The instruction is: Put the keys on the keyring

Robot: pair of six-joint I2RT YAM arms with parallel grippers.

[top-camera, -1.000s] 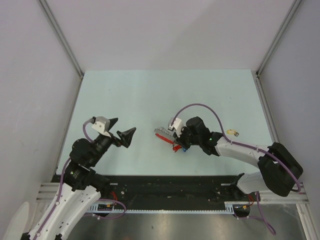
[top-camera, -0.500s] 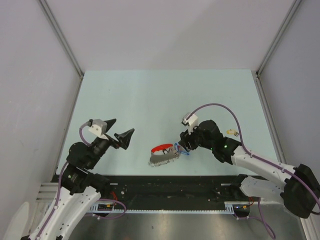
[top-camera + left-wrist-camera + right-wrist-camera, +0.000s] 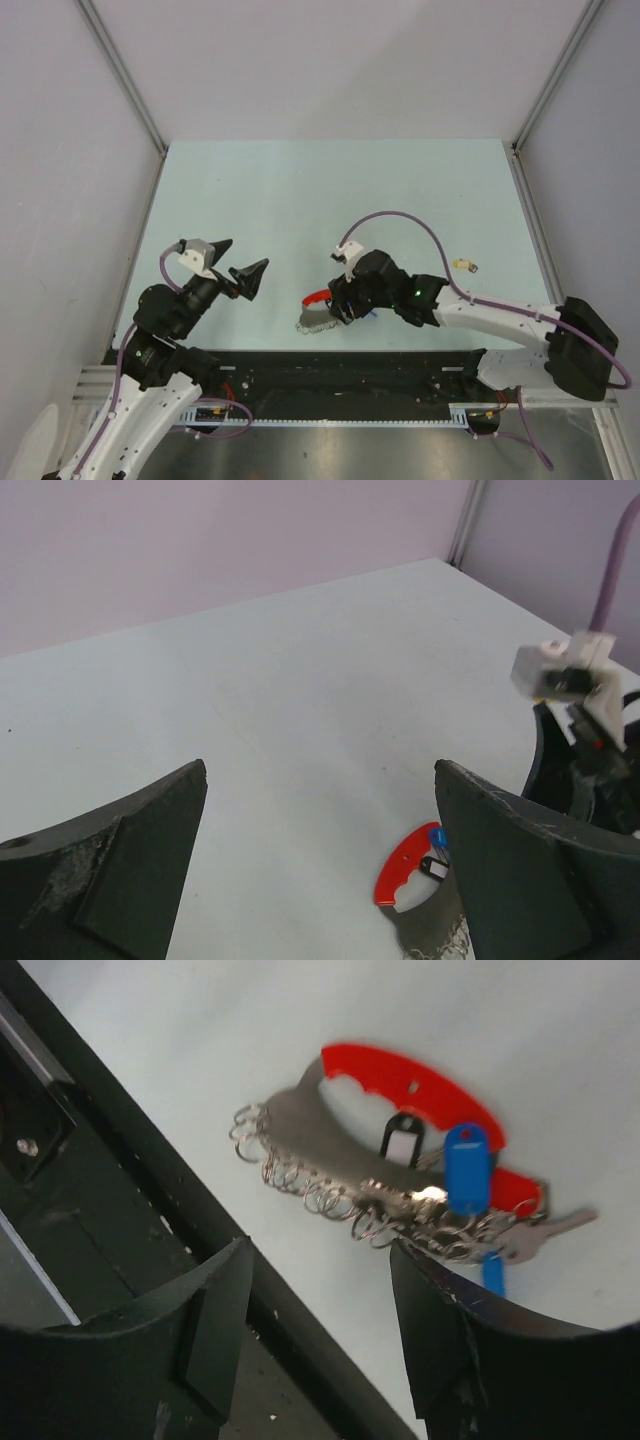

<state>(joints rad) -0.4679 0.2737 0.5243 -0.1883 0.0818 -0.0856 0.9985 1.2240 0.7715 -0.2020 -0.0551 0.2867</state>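
Where right hand (image 3: 320, 1300) gapes above keyring (image 3: 330, 1155), keys (image 3: 465, 1168) overlap strap, count unclear; left hand (image 3: 320, 780) wide, empty.

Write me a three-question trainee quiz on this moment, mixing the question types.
1. True or false: the right gripper is clamped on the keyring.
2. Where is the yellow key?
A. threaded on the ring
B. alone on the table, off to the right
C. in the other gripper
3. Fill in: beside the black tag on the keyring hangs a ___ one.

Key
1. False: its jaws are open and the keyring lies on the table.
2. B
3. blue
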